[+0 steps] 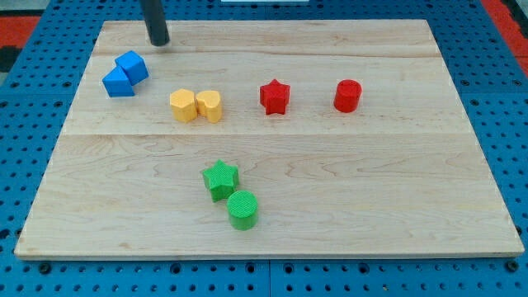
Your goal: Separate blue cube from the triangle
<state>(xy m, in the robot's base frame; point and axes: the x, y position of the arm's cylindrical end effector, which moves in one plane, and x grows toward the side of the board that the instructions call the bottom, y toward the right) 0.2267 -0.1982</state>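
Closest to the camera, a green cylinder (242, 209) is seen touching a green star (220, 179) just above it, both on the wooden board (396, 181). No brand, label or writing can be read anywhere. Up at the view's top left, the blue cube (132, 66) is pressed right against the blue triangle (117, 82), which sits at its lower left; both are solid blue plastic, and the pair's long axis is laid diagonally from lower left to upper right. The cube is turned so a corner is pointed toward the camera. My tip (158, 42) is moving just above and right of the cube, apart from it, with nothing held. Mid-board, a yellow hexagon-ish block (183, 106) and a yellow heart (209, 106) are touching, with a red star (274, 96) and a red cylinder (347, 96) set well apart to the right.
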